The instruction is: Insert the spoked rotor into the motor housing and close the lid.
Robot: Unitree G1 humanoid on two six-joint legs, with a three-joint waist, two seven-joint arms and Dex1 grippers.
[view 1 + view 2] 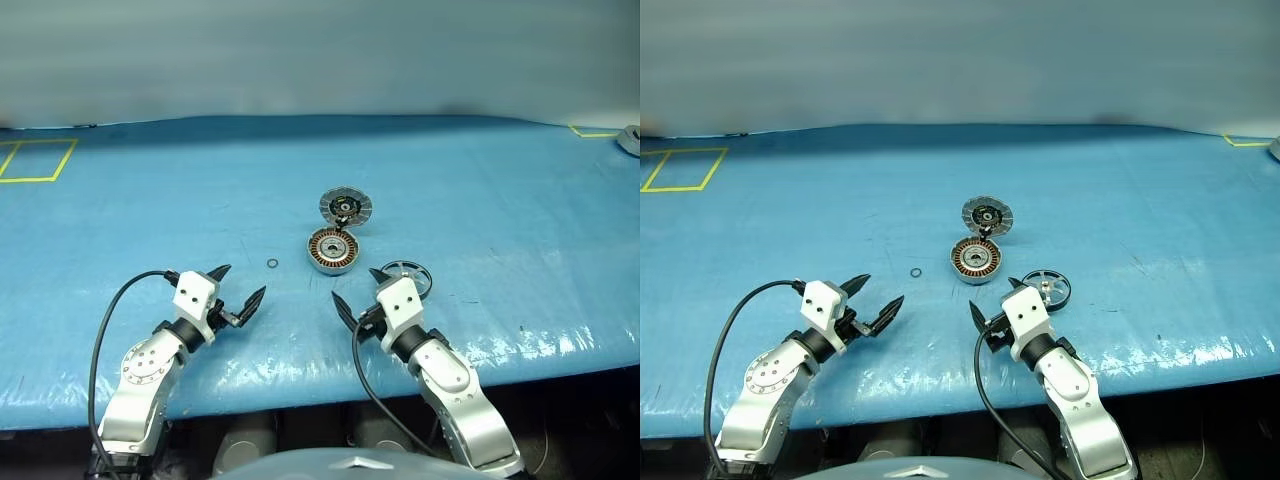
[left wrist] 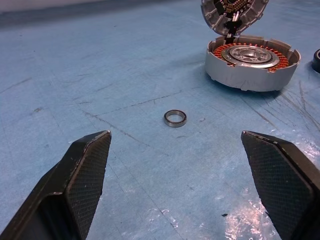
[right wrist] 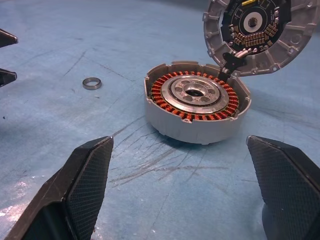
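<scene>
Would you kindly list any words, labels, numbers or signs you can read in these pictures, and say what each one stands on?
None can be read.
Lid: its inner face carries a dark board with small parts and a yellow patch; any print is too small to read.
Motor housing: no lettering visible.
Table: yellow tape outlines, no text.

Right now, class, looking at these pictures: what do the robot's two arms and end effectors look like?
Both arms are silver-grey metal with round joints, black wrist collars and white blocky housings. The left end effector and right end effector each carry two black, pointed fingers with cross-hatched textured pads. A black cable loops along each arm.
</scene>
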